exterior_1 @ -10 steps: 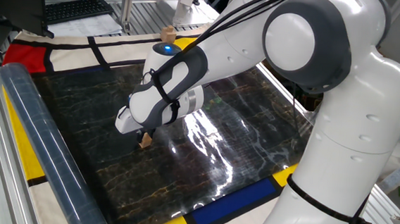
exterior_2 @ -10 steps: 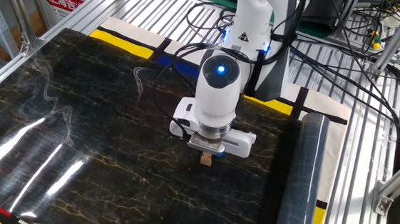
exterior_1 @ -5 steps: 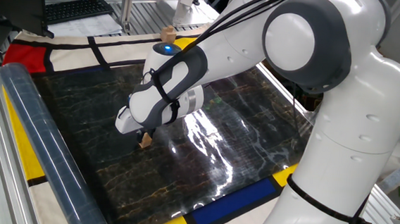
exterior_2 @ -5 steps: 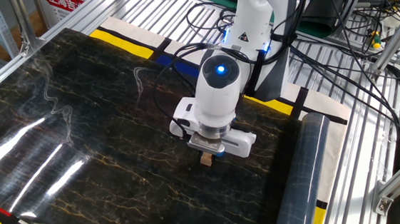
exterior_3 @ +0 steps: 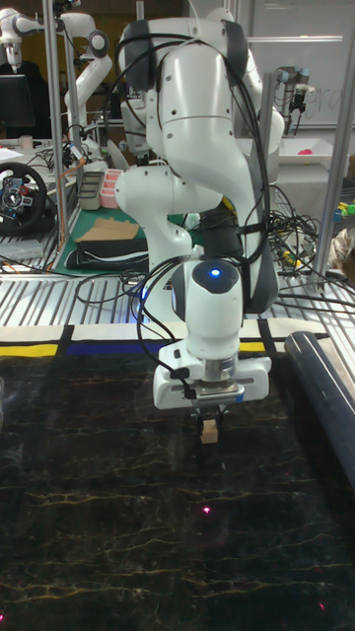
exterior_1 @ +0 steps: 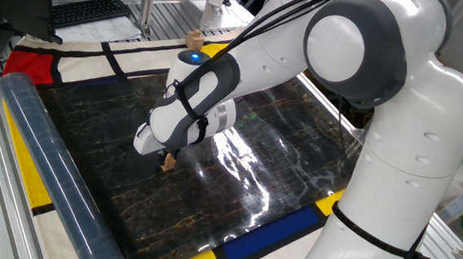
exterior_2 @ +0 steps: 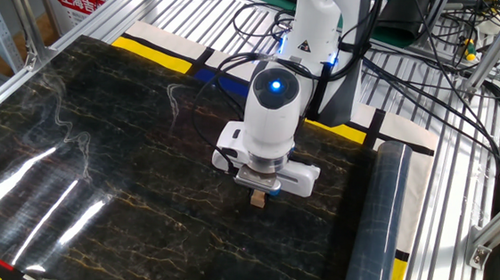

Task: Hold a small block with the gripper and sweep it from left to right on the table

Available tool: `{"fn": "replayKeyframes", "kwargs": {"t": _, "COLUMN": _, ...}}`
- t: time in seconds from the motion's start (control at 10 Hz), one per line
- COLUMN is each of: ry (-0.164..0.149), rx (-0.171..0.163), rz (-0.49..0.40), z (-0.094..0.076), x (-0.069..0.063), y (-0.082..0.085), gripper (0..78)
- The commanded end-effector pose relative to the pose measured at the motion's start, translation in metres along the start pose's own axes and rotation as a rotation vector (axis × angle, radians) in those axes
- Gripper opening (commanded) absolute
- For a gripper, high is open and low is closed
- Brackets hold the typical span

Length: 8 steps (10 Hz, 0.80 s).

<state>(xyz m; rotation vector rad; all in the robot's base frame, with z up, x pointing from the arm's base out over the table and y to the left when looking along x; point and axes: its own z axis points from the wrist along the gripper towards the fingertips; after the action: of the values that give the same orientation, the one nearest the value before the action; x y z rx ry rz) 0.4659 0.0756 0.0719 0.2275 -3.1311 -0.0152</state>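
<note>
Tan wooden small block [exterior_2: 257, 198] pinched between closed fingers of gripper [exterior_2: 258, 191], block bottom at or just above glossy black table [exterior_2: 100, 170]. Held low, likely so sweep drags block along surface. Clear plastic roll [exterior_2: 377, 224] lies near, at table edge.

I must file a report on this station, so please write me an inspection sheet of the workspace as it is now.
Surface: glossy black veined table, edged by coloured cloth panels.
Job's things: small block at the table, between the fingers.
Clutter: clear plastic roll along one edge; paler wooden cube beyond the far edge.
Grippers: gripper pointing down, shut on the small block.
Cables: black cables across the metal frame beside the table.
Surroundings: steering wheel and another robot arm behind.
</note>
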Motion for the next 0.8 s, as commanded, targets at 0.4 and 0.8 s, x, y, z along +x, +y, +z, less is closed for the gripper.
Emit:
{"fn": "replayKeyframes", "kwargs": {"t": 0.4, "ry": 0.004, "rx": -0.007, "rz": 0.001, "z": 0.0073, "x": 0.0051, "y": 0.0029, "gripper": 1.2}}
{"fn": "replayKeyframes", "kwargs": {"t": 0.8, "ry": 0.002, "rx": -0.006, "rz": 0.001, "z": 0.0083, "x": 0.0060, "y": 0.0033, "gripper": 1.2}}
